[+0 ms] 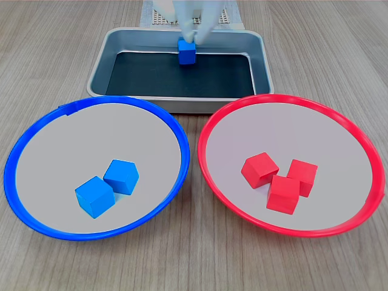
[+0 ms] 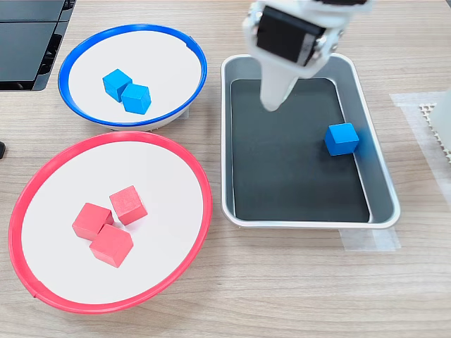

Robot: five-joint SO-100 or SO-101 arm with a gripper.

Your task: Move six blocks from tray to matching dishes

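One blue block point(image 1: 187, 51) point(image 2: 342, 138) lies on the black floor of the silver tray point(image 1: 97, 79) point(image 2: 380, 211), by its wall. My gripper point(image 1: 194, 33) point(image 2: 273, 98) hangs above the tray, open and holding nothing, blurred in the first exterior view. In the second exterior view it is well to the left of that block. The red-rimmed dish point(image 1: 201, 151) point(image 2: 204, 190) holds three red blocks point(image 1: 259, 170) point(image 2: 128, 205) close together. Two blue blocks point(image 1: 121, 176) point(image 2: 136, 98) touch each other in the blue-rimmed dish point(image 1: 11, 157) point(image 2: 70, 63).
A white mesh mat point(image 1: 159, 18) point(image 2: 433, 116) lies beyond the tray. A black flat object point(image 2: 28, 35) sits at the second exterior view's top left. A strip of clear tape point(image 2: 370, 239) lies by the tray's corner. Wood tabletop surrounds the dishes.
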